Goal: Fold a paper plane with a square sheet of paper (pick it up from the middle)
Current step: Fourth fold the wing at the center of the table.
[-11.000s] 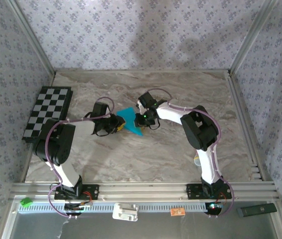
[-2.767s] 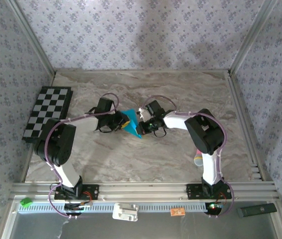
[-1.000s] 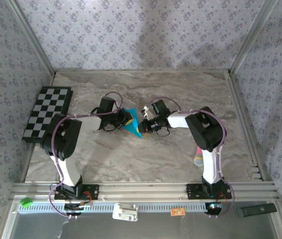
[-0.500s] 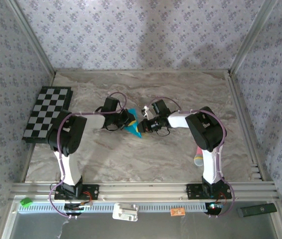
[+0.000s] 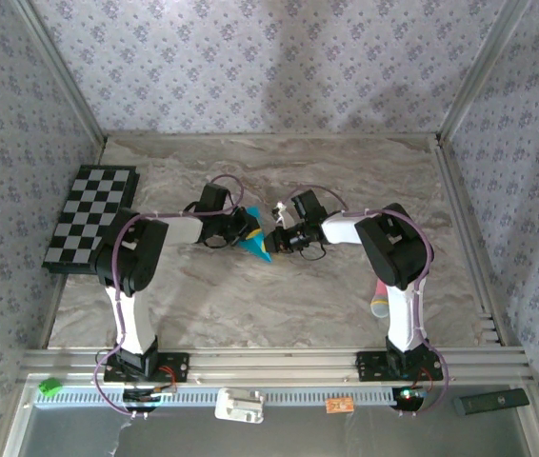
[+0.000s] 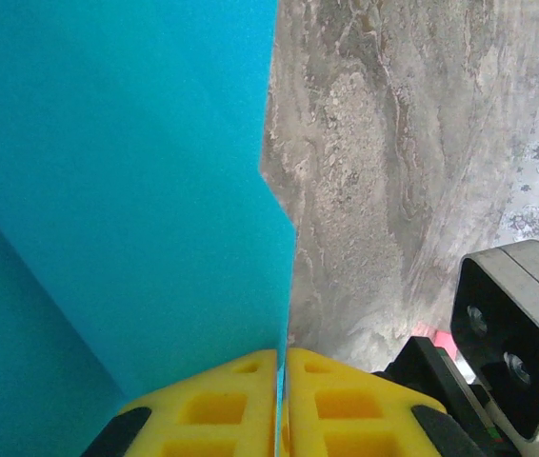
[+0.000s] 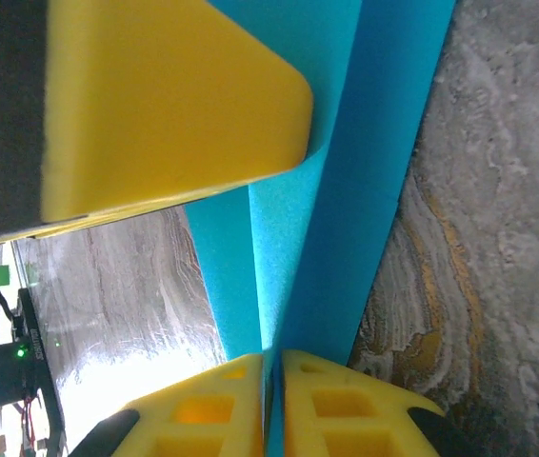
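1 checkered board [image 5: 91,217] at the left edge of the table [image 5: 250,314]. 2 arms meet mid-table on 1 sheet of paper [image 5: 255,241]: teal, folded narrow, sharp tip pointing to the near side. The left gripper [image 5: 242,228] has its yellow pads [image 6: 212,405] pressed together, clamped on the sheet's edge. The right gripper [image 5: 274,236] has its pads [image 7: 346,405] together too, pinching the same sheet from the other side. 1 pink cup [image 5: 378,307] lies by the right arm's lower link, partly hidden.
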{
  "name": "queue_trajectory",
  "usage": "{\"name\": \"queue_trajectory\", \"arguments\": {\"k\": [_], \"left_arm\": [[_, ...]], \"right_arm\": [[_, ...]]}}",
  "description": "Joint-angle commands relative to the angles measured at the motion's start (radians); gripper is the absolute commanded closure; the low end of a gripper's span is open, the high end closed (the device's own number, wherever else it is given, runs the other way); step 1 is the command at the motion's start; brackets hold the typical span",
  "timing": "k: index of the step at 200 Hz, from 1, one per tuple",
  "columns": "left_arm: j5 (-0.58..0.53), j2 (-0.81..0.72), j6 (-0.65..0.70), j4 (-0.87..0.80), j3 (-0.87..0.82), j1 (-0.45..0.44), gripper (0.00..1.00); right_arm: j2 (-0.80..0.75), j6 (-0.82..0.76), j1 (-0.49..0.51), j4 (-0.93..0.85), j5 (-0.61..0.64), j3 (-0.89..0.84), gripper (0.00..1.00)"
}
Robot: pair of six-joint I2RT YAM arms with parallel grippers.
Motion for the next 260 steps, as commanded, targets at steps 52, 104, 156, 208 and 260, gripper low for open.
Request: {"name": "queue_trajectory", "arguments": {"k": [52, 104, 156, 208, 260], "left_arm": [[-0.014, -0.060, 0.008, -0.012, 0.005, 0.012, 0.86], [-0.029, -0.114, -0.045, 0.062, -0.091, 0.047, 0.83], [0.017, -0.069, -0.037, 0.097, -0.081, 0.020, 0.86], [0.021, -0.017, -0.024, 0.084, -0.043, 0.004, 0.89], [0.017, 0.007, -0.023, 0.080, -0.035, 0.002, 0.90]], "right_arm": [[0.044, 0.006, -0.025, -0.124, 0.115, -0.024, 0.92], [0.054, 0.006, -0.025, -0.121, 0.120, -0.027, 0.93], [0.060, 0.012, -0.026, -0.120, 0.122, -0.024, 0.93], [0.060, 0.015, -0.029, -0.120, 0.121, -0.024, 0.93], [0.061, 0.016, -0.033, -0.124, 0.114, -0.023, 0.88]]}}
